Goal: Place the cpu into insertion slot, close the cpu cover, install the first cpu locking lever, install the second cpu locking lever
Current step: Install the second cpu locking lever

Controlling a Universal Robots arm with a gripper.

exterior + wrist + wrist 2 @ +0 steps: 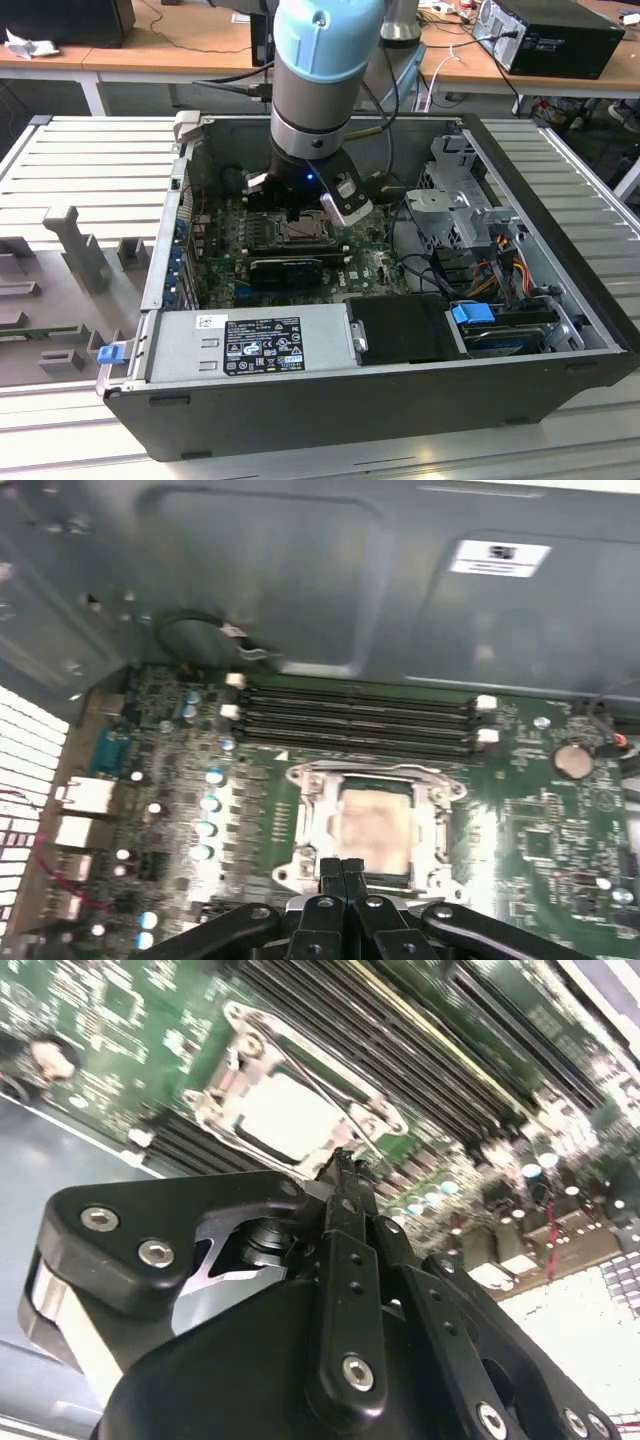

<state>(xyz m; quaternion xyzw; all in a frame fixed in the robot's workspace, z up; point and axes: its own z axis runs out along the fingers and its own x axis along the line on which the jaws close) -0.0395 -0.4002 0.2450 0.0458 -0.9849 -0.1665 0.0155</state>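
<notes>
Workbenches ring an opened computer case (560, 330) at frame centre in the exterior view. Inside, my gripper (342, 865) hovers clenched and empty at the insertion slot (372, 825), where the cpu (375, 827) sits framed by the lowered cpu cover (310, 815).

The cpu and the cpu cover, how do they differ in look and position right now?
The cpu is a solid pale square plate; the cpu cover is a thin metal frame with a square window. The cpu lies in the middle of the insertion slot; the cpu cover lies closed around it, framing its edges. Both are silvery metal and lie flat on the motherboard.
</notes>
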